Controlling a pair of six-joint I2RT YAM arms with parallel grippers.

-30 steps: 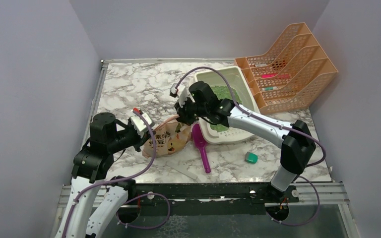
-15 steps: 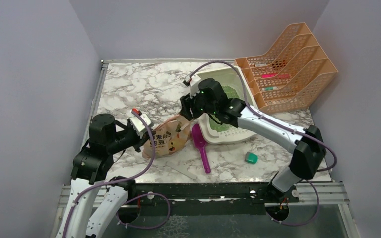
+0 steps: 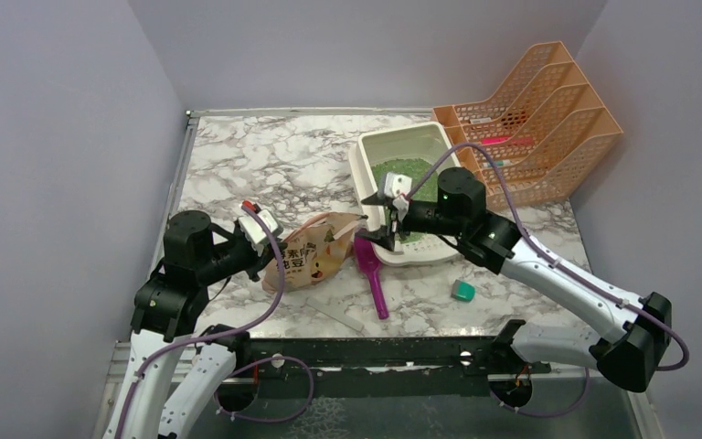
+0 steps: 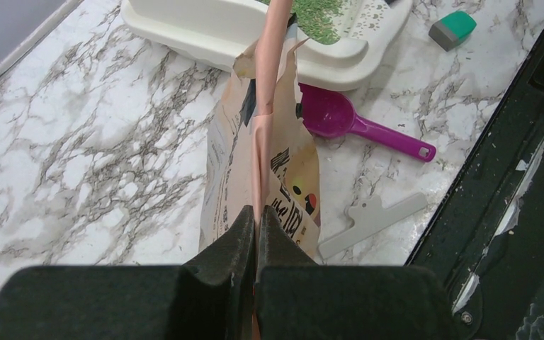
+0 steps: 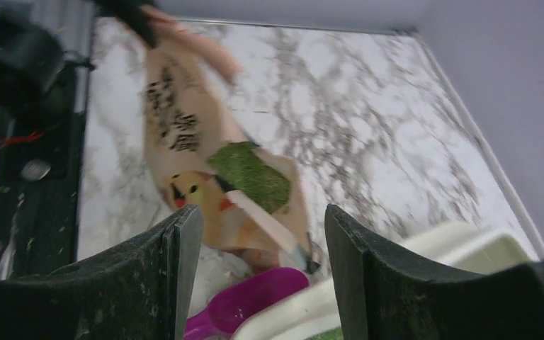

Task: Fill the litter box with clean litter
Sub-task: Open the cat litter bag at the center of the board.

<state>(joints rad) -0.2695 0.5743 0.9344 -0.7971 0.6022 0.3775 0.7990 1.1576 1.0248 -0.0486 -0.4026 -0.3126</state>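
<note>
The cream litter box (image 3: 360,174) stands mid-table with clean litter (image 3: 402,171) as green granules inside. A tan paper bag (image 3: 315,254) lies left of it, and my left gripper (image 3: 270,242) is shut on the bag's rear edge. In the left wrist view the gripper (image 4: 256,212) pinches the bag's (image 4: 269,142) pink seam, and the litter box (image 4: 241,28) and its litter (image 4: 319,14) lie beyond. My right gripper (image 3: 379,238) hangs open and empty over the box's front-left corner. Between its jaws (image 5: 262,219) I see the bag (image 5: 184,142) with a green patch (image 5: 251,177).
A magenta scoop (image 3: 372,274) lies beside the bag against the box's front. A grey clip (image 3: 334,314) and a teal block (image 3: 462,291) sit near the front edge. An orange mesh rack (image 3: 530,119) stands at the back right. Purple walls close in on three sides.
My right gripper has opened, let go of the bag's mouth and drawn back right to the box's front corner. The bag has sagged lower. The left arm has held still.
</note>
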